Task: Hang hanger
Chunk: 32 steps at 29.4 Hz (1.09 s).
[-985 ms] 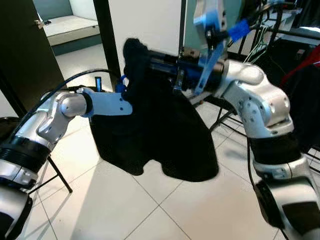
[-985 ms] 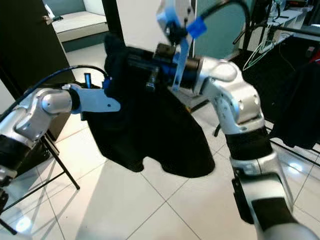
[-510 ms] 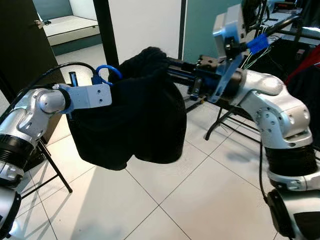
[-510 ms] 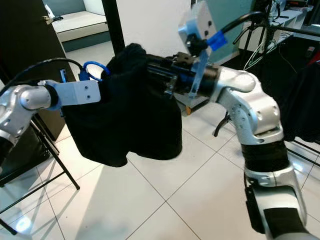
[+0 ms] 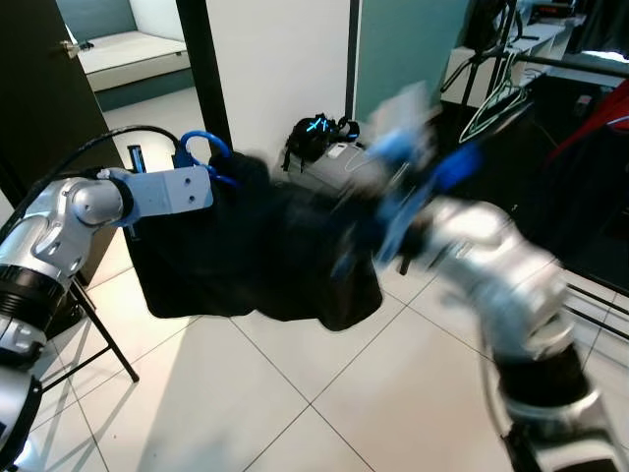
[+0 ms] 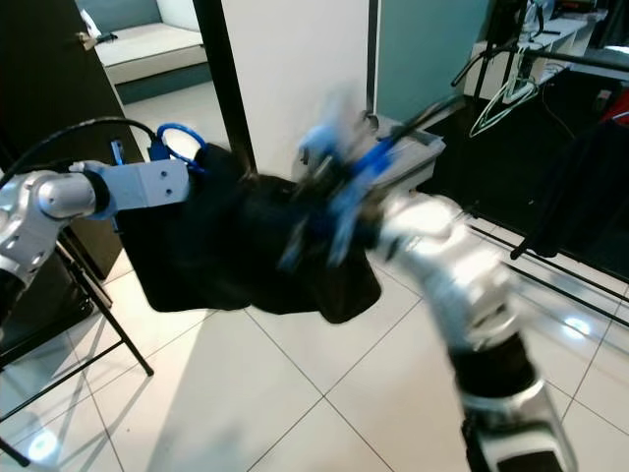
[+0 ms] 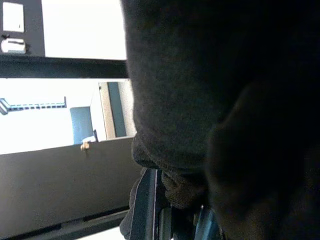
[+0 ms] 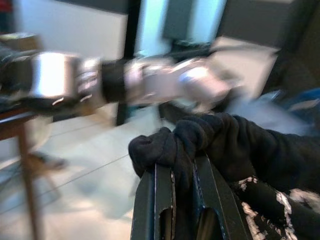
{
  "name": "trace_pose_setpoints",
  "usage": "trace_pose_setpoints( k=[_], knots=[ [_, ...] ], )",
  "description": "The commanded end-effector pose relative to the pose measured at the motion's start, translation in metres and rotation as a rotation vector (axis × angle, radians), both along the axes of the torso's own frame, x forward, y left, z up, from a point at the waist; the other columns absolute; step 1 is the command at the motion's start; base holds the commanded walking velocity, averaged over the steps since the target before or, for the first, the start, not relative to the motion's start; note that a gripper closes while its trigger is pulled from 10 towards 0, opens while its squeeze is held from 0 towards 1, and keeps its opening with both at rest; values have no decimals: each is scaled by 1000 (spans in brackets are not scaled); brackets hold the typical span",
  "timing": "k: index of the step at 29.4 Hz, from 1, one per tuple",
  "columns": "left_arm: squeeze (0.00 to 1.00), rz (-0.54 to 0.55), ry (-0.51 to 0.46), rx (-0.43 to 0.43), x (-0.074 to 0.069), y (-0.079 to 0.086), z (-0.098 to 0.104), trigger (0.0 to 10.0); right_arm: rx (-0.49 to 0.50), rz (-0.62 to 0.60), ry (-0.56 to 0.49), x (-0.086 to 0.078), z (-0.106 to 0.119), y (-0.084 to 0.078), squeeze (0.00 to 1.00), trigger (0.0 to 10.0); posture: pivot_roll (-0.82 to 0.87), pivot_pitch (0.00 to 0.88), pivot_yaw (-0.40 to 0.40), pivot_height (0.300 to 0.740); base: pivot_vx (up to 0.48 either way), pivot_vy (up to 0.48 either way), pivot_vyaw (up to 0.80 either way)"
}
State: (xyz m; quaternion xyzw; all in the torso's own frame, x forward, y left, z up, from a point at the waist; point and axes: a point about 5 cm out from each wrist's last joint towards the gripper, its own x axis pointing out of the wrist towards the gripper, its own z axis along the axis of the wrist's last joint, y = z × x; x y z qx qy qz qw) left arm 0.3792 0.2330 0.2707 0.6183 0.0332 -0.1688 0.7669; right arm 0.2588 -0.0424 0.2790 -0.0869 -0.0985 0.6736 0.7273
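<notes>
A black garment hangs in the air between my two arms, sagging in the middle. My left gripper holds its left end at chest height; the fingertips are buried in the cloth. My right gripper is shut on a bunched fold of the same garment, pinched between its two fingers. In the eye views the right arm is blurred with motion, low and right of the garment. White wire hangers hang on a rack at the back right.
A clothes rack with a red garment and dark clothes stands at the right. A black bag lies on a grey box by the wall. A folding chair's legs are at my left, beside a dark door.
My right arm has swung down and is now blurred, so the garment's right end has dropped and the cloth sags lower. The left arm has moved sideways.
</notes>
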Motion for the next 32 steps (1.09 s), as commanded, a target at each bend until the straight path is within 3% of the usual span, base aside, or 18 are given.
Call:
trace_pose_setpoints(
  k=[1,5,7,8,9,10,11,12,15,16,17,22,27,32],
  knots=[
    [0,48,-34,-49,2,6,8,0,-30,58,-38,-11,-3,10,0,0,15,0,43,735,0,0,0],
    [0,60,-51,-85,4,4,11,0,-145,39,-19,-12,-30,19,0,0,14,0,40,735,0,0,0],
    [0,59,-58,-109,6,2,12,0,-288,-48,-32,-3,-58,16,0,0,9,0,37,735,0,0,0],
    [0,59,-58,-109,6,2,12,0,-288,-48,-32,-3,-58,16,0,0,9,0,37,735,0,0,0],
    [0,56,-60,-122,6,0,12,0,-410,-163,-52,10,-81,9,0,902,10,0,36,735,0,0,0],
    [0,56,-60,-122,6,0,12,0,-410,-163,-52,10,-81,9,0,902,10,0,36,735,0,0,0],
    [0,55,-60,-126,6,-1,12,0,-443,-208,-53,15,-87,5,0,3608,10,0,36,735,0,0,0],
    [0,53,-59,-131,6,-1,12,0,-451,-273,-35,22,-92,1,0,10000,12,0,34,735,0,0,0],
    [0,51,-57,-140,6,-2,11,0,-413,-362,2,30,-94,-4,0,10000,13,0,33,735,0,0,0],
    [0,51,-55,-146,5,-2,10,0,-402,-371,7,31,-94,-5,306,10000,15,0,33,735,0,0,0],
    [0,53,-53,-150,5,-2,10,0,-395,-372,7,31,-95,-7,1000,10000,15,0,33,735,0,0,0],
    [0,56,-48,-160,4,-1,8,0,-377,-397,13,35,-95,-13,1000,10000,18,0,31,735,0,0,0],
    [0,77,-19,-181,2,3,-2,0,-266,-428,88,39,-87,-41,1000,10000,12,0,31,735,0,0,0],
    [0,94,2,-188,0,6,-10,0,-284,-448,98,39,-89,-59,1000,10000,7,0,33,735,0,0,0]
  ],
)
